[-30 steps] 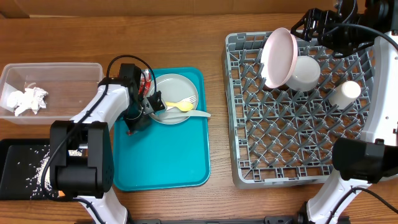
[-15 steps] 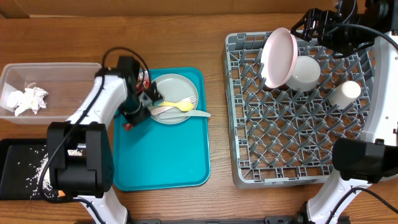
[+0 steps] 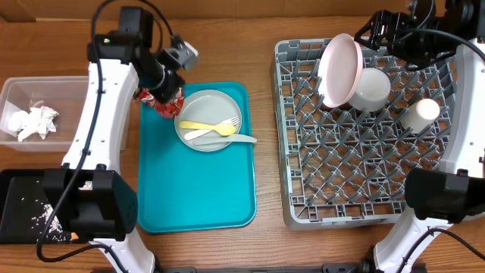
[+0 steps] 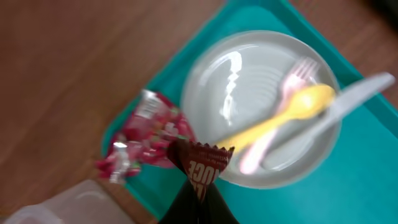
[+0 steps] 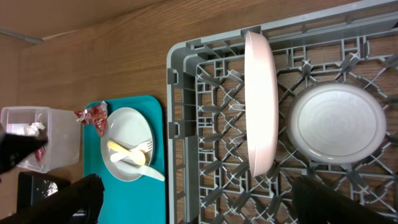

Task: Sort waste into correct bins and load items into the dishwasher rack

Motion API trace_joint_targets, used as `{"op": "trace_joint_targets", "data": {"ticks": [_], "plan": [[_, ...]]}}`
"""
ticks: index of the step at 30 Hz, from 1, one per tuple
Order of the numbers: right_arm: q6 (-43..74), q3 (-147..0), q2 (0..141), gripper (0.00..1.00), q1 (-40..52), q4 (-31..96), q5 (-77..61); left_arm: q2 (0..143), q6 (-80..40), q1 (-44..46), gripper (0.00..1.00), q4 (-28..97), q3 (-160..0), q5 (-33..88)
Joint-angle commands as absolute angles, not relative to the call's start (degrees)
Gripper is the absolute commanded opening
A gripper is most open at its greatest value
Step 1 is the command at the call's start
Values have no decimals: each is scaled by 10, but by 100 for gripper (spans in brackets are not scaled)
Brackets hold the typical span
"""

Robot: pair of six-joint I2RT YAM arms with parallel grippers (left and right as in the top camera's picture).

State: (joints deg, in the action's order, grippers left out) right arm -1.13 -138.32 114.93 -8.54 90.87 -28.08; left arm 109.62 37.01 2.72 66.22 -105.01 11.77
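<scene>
Rising from beside the grey plate [image 4: 249, 93], the left pincer [image 4: 199, 186] had carried up a red wrapper [image 4: 200, 163] pinched tight, ready for binning.

I work at a wooden table [image 3: 227, 45], brown with a plain grain, and four things stand directly on it. At my far left sits the clear plastic tub [image 3: 45, 89]. Nearer my base on that same side is the shallow black tray [image 3: 15, 189] — a strip of bare wood shows between the two. Just beside the tub, toward the middle, lies the flat teal serving tray [image 3: 197, 189], its long side running away from me. On my right stands the grey dishwasher rack [image 3: 341, 218], large and square — a band of bare wood parts it from the teal tray.
</scene>
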Motion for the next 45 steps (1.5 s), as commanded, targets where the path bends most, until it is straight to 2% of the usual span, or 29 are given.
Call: {"op": "trace_joint_targets", "data": {"ticks": [1, 8, 10, 12, 14, 15, 16, 21, 27, 28, 29, 30, 31, 33, 37, 40, 42, 45], "plan": [[-15, -1395, 1152, 100, -87, 905, -279, 1094, 303, -22, 4, 633, -1062, 82], [-15, -1395, 1152, 100, -87, 905, -279, 1094, 252, -138, 4, 596, -1062, 84], [-15, -1395, 1152, 100, -87, 905, -279, 1094, 216, -181, 9, 591, -1062, 91], [-15, -1395, 1152, 100, -87, 905, -279, 1094, 192, -208, 27, 593, -1061, 101], [-15, -1395, 1152, 100, -87, 905, -279, 1094, 168, -230, 53, 596, -1061, 108], [-15, -1395, 1152, 100, -87, 905, -279, 1094, 162, -237, 86, 597, -1061, 108], [-15, -1395, 1152, 100, -87, 905, -279, 1094, 162, -241, 100, 598, -1061, 108], [-15, -1395, 1152, 100, -87, 905, -279, 1094, 162, -243, 100, 607, -1061, 137], [-15, -1395, 1152, 100, -87, 905, -279, 1094, 122, -218, 99, 634, -1061, 339], [-15, -1395, 1152, 100, -87, 905, -279, 1094, 122, -210, 90, 639, -1061, 362], [-15, -1395, 1152, 100, -87, 905, -279, 1094, 122, -201, 76, 641, -1061, 378], [-15, -1395, 1152, 100, -87, 905, -279, 1094, 122, -189, 71, 643, -1061, 385], [-15, -1395, 1152, 100, -87, 905, -279, 1094, 121, -173, 72, 645, -1061, 384], [-15, -1395, 1152, 100, -87, 905, -279, 1094, 121, -142, 100, 646, -1061, 373], [-15, -1395, 1152, 100, -87, 905, -279, 1094, 91, -76, 100, 631, -1061, 298], [-15, -1395, 1152, 100, -87, 905, -279, 1098, -124, -22, 100, 602, -1061, 157], [-15, -1395, 1152, 100, -87, 905, -279, 1102, -228, 6, 100, 581, -1061, 140], [-15, -1395, 1152, 100, -87, 905, -279, 1104, -273, 35, 100, 574, -1061, 131]]}}
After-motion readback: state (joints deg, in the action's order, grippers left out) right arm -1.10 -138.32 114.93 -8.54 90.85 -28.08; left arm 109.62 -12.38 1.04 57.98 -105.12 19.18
